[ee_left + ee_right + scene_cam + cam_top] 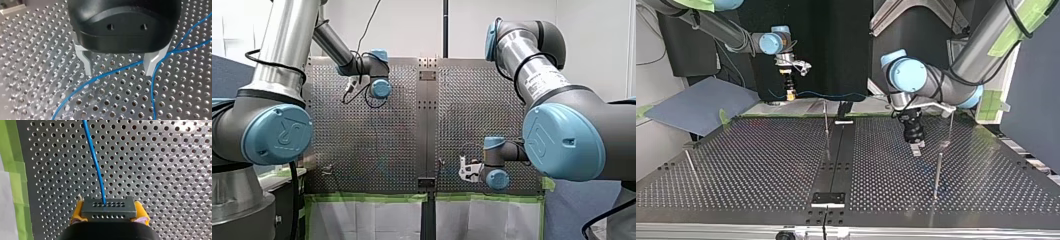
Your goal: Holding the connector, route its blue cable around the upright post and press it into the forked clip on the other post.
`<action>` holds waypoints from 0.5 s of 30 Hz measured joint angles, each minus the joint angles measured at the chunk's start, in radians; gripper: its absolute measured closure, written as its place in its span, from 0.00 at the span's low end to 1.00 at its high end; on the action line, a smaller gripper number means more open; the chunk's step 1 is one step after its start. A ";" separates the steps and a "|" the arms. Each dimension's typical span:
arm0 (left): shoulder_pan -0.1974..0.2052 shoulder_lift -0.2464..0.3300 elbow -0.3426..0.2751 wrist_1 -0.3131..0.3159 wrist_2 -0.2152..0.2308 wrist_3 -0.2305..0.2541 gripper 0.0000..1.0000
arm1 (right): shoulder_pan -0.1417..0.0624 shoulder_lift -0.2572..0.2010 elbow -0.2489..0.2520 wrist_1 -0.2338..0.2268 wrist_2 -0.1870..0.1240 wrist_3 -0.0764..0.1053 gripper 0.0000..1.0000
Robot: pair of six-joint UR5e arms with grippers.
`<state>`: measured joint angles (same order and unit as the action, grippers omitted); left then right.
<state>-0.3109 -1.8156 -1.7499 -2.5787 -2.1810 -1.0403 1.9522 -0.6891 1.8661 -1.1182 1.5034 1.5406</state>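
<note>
My right gripper (109, 213) is clamped on the grey connector (109, 207) between yellow pads, left of centre in the top view. The blue cable (95, 157) leads away from it. My left gripper (118, 65) hangs wide open, holding nothing, above the perforated table (37, 62), with the cable running beneath it.

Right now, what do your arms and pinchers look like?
My left arm and my right arm are shiny silver tubes with dark grey joints, round blue caps and thin black cables. My right arm wears a small printed label. My left gripper is black with pale metal fingers; my right gripper has yellow pads.
</note>
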 joint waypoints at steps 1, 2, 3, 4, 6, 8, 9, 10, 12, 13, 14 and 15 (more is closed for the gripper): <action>0.002 0.000 0.000 0.000 0.005 0.008 0.00 | 0.000 0.000 0.000 0.000 0.000 0.000 0.93; 0.004 0.000 0.000 0.000 0.007 0.013 0.00 | 0.000 0.000 0.000 0.000 0.000 0.001 0.93; 0.005 0.000 0.000 0.000 0.009 0.017 0.00 | 0.000 0.001 0.000 0.000 0.000 0.001 0.93; 0.008 -0.001 0.000 0.001 0.010 0.020 0.00 | 0.000 0.001 0.000 0.000 0.000 0.001 0.93; 0.012 -0.001 0.000 0.001 0.011 0.023 0.00 | 0.000 0.001 0.000 0.000 0.000 0.001 0.93; 0.019 -0.001 0.000 0.004 0.011 0.024 0.00 | 0.000 0.001 0.000 0.000 0.000 0.001 0.93; 0.023 -0.001 0.000 0.006 0.011 0.025 0.00 | 0.000 0.002 0.000 0.000 0.000 0.001 0.93; 0.027 -0.001 0.000 0.009 0.011 0.025 0.00 | 0.000 0.002 0.000 -0.001 0.000 0.001 0.93; 0.034 -0.001 0.000 0.013 0.012 0.026 0.00 | 0.000 0.002 0.000 -0.002 0.000 0.001 0.93; 0.038 -0.001 0.001 0.014 0.013 0.028 0.00 | 0.000 0.002 0.000 -0.002 0.000 0.001 0.93; 0.041 -0.001 0.002 0.015 0.013 0.030 0.00 | 0.000 0.002 0.000 -0.003 0.000 0.001 0.93; 0.045 -0.001 0.002 0.016 0.014 0.032 0.00 | 0.000 0.002 0.000 -0.003 0.000 0.001 0.93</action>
<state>-0.2661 -1.8164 -1.7479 -2.5628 -2.1669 -1.0082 1.9523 -0.6870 1.8658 -1.1212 1.5034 1.5419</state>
